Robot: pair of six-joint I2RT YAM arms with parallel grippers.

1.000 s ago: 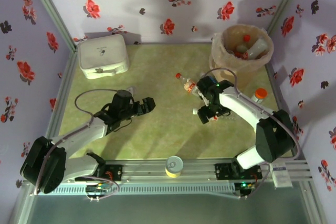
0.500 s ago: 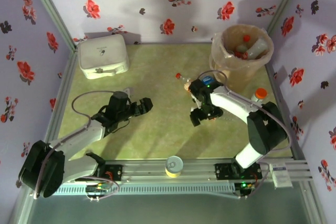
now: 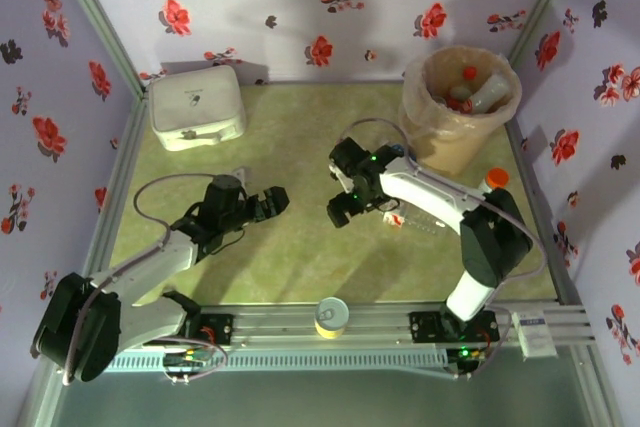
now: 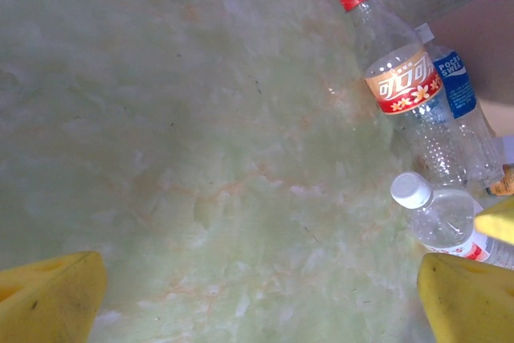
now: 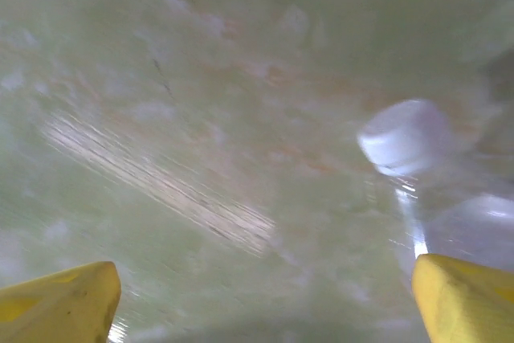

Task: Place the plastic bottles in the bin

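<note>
arms (image 3: 150, 265): white, black joints | cables (image 3: 137, 209): grey | end effector fingers (image 4: 48, 299): yellow

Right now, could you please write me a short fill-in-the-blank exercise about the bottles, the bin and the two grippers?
1. In the left wrist view, the bottle with the red label has a ____ cap.
2. Seen from above, the bin stands at the far ____ corner of the table.
3. The left gripper and the right gripper both have ____ jaws, holding nothing.
4. The clear bottle nearest the left gripper's fingers has a ____ cap.

Missing words: red; right; open; white.
</note>
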